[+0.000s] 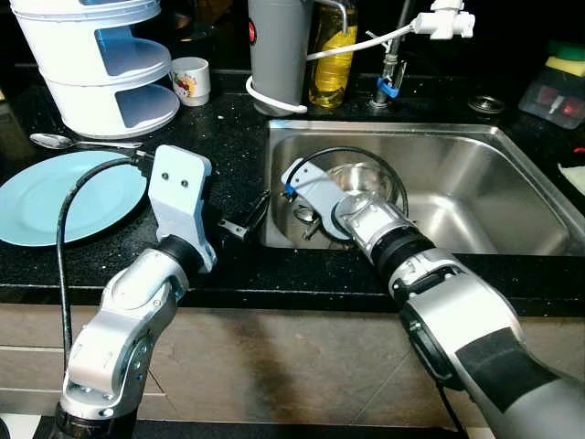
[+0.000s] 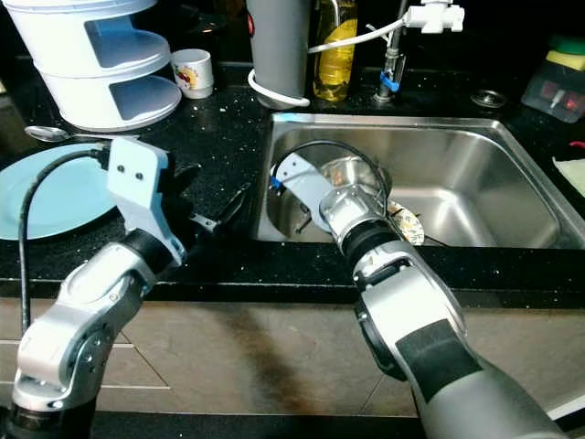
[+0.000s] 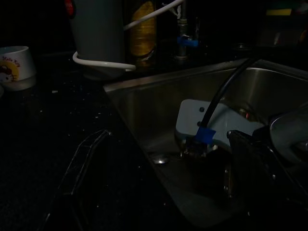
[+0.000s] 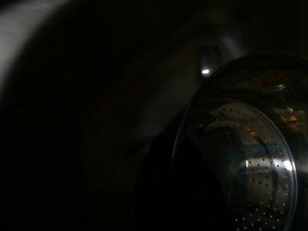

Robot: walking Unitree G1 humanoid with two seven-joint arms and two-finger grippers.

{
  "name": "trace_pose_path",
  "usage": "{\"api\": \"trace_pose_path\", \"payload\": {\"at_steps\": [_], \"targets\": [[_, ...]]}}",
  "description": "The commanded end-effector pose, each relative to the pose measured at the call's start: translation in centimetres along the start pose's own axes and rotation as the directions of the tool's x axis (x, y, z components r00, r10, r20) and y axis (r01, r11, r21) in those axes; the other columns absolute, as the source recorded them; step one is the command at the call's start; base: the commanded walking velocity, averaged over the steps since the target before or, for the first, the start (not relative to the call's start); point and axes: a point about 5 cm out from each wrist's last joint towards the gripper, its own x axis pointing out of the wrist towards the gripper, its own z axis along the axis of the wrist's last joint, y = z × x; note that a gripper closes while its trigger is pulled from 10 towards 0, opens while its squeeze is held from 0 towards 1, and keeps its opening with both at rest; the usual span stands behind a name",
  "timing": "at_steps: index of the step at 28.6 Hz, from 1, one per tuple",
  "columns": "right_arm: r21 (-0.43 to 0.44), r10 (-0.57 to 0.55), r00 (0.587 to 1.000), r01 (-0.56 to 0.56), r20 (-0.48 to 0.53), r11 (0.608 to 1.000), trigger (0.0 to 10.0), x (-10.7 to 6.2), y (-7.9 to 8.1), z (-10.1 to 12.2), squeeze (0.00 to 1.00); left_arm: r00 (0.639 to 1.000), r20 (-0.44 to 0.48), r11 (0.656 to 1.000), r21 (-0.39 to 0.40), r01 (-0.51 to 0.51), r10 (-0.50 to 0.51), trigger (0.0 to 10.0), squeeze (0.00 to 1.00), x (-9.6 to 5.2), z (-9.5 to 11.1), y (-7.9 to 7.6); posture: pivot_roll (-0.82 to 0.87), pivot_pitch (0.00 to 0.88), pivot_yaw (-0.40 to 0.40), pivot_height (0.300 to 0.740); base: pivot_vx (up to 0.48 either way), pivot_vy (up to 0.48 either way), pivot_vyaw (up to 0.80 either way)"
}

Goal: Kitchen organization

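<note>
A round steel strainer bowl (image 1: 366, 176) with small holes lies at the left end of the steel sink (image 1: 475, 155). My right gripper (image 1: 307, 218) is reached down into the sink against the bowl's near left side; the right wrist view shows the perforated bowl (image 4: 250, 168) very close, and the rest is dark. My left gripper (image 1: 245, 216) hovers over the black counter at the sink's left rim, open with nothing between its fingers. In the left wrist view the sink wall (image 3: 144, 106) and my right wrist plate (image 3: 211, 122) lie ahead.
A blue plate (image 1: 64, 197) and a spoon (image 1: 55, 141) lie on the counter at left. Behind them stand a white tiered rack (image 1: 91, 64) and a mug (image 1: 190, 80). A grey canister (image 1: 279, 50), an oil bottle (image 1: 334, 55) and the tap (image 1: 393, 64) line the back.
</note>
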Motion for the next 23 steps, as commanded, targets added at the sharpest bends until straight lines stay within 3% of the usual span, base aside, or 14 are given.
{"api": "trace_pose_path", "payload": {"at_steps": [1, 2, 4, 5, 6, 12, 14, 16, 17, 18, 19, 21, 22, 23], "targets": [[0.018, 0.015, 1.0, -0.015, -0.002, 1.0, 10.0, -0.1, 0.0, 0.1, 0.05, 1.0, -0.005, 1.0, -0.014, 0.009, -0.009, 10.0, 0.0, 0.0, 0.0, -0.4, 0.08, 0.0, -0.073, 0.74, 0.0, 0.0, 0.0], [0.041, 0.024, 1.0, -0.024, 0.002, 0.999, 10.0, -0.1, 0.0, 0.1, 0.37, 1.0, -0.006, 1.0, -0.014, 0.01, -0.01, 10.0, 0.0, 0.0, 0.0, -0.3, 0.07, 0.0, -0.071, 0.74, 0.0, 0.0, 0.0], [0.055, 0.028, 1.0, -0.029, 0.005, 0.998, 10.0, -0.1, 0.1, 0.1, 0.37, 1.0, -0.006, 1.0, -0.014, 0.011, -0.011, 10.0, 0.0, 0.0, 0.0, -0.3, 0.07, 0.0, -0.071, 0.74, 0.0, 0.0, 0.0], [0.062, 0.023, 1.0, -0.024, 0.009, 0.998, 10.0, -0.1, 0.0, 0.0, 0.91, 1.0, -0.006, 1.0, -0.012, 0.013, -0.013, 10.0, 0.0, 0.1, 0.0, -0.3, 0.07, 0.0, -0.067, 0.74, 0.0, 0.0, 0.0], [0.076, 0.024, 1.0, -0.025, 0.017, 0.997, 10.0, -0.1, -0.1, -0.1, 1.0, 1.0, -0.007, 1.0, -0.011, 0.013, -0.013, 10.0, 0.0, 0.1, 0.0, -0.3, 0.07, 0.0, -0.063, 0.74, 0.0, 0.0, 0.0], [0.144, 0.029, 0.989, -0.05, 0.144, 0.988, 10.0, -0.4, -0.6, 0.6, 1.0, 1.0, -0.004, 1.0, -0.003, 0.014, -0.014, 10.0, 0.0, 0.3, 0.1, -0.1, 0.07, 0.0, -0.059, 0.74, 0.0, 0.0, 0.0], [0.263, -0.041, 0.931, -0.061, 0.364, 0.963, 10.0, -1.6, -2.0, 2.7, 1.0, 1.0, 0.003, 1.0, 0.004, 0.001, -0.001, 10.0, 0.0, 0.4, 0.1, 0.2, 0.06, 0.0, -0.052, 0.74, 0.0, 0.0, 0.0], [0.311, -0.072, 0.909, -0.066, 0.411, 0.948, 10.0, -2.0, -2.5, 3.2, 1.0, 1.0, 0.005, 1.0, 0.006, -0.005, 0.005, 10.0, 0.0, 0.4, 0.1, 0.3, 0.06, 0.0, -0.052, 0.74, 0.0, 0.0, 0.0], [0.359, -0.1, 0.881, -0.083, 0.463, 0.93, 10.0, -2.3, -2.9, 3.5, 0.98, 1.0, 0.005, 1.0, 0.007, -0.01, 0.01, 10.0, 0.0, 0.5, 0.1, 0.4, 0.06, 0.0, -0.05, 0.74, 0.0, 0.0, 0.0], [0.388, -0.133, 0.846, -0.092, 0.516, 0.917, 10.0, -2.8, -3.3, 3.9, 0.63, 1.0, 0.005, 1.0, 0.009, -0.015, 0.015, 10.0, 0.0, 0.5, 0.1, 0.5, 0.06, 0.0, -0.05, 0.74, 0.0, 0.0, 0.0], [0.421, -0.154, 0.807, -0.127, 0.571, 0.898, 10.0, -3.2, -3.7, 4.1, 0.0, 1.0, 0.005, 1.0, 0.01, -0.024, 0.024, 10.0, 0.0, 0.5, 0.1, 0.6, 0.06, 0.0, -0.047, 0.74, 0.0, 0.0, 0.0], [0.477, -0.221, 0.727, -0.163, 0.651, 0.864, 10.0, -4.0, -4.3, 4.2, 0.0, 0.999, 0.008, 0.999, 0.014, -0.049, 0.048, 10.0, 0.0, 0.6, 0.1, 0.8, 0.06, 0.0, -0.045, 0.74, 0.0, 0.0, 0.0], [0.477, -0.221, 0.727, -0.163, 0.651, 0.864, 10.0, -4.0, -4.3, 4.2, 0.0, 0.999, 0.008, 0.999, 0.014, -0.049, 0.048, 10.0, 0.0, 0.6, 0.1, 0.8, 0.06, 0.0, -0.045, 0.74, 0.0, 0.0, 0.0], [0.495, -0.25, 0.682, -0.189, 0.687, 0.848, 10.0, -4.3, -4.4, 4.0, 0.0, 0.998, 0.009, 0.998, 0.017, -0.068, 0.068, 10.0, 0.0, 0.7, 0.1, 1.1, 0.06, 0.0, -0.043, 0.74, 0.0, 0.0, 0.0]]}}
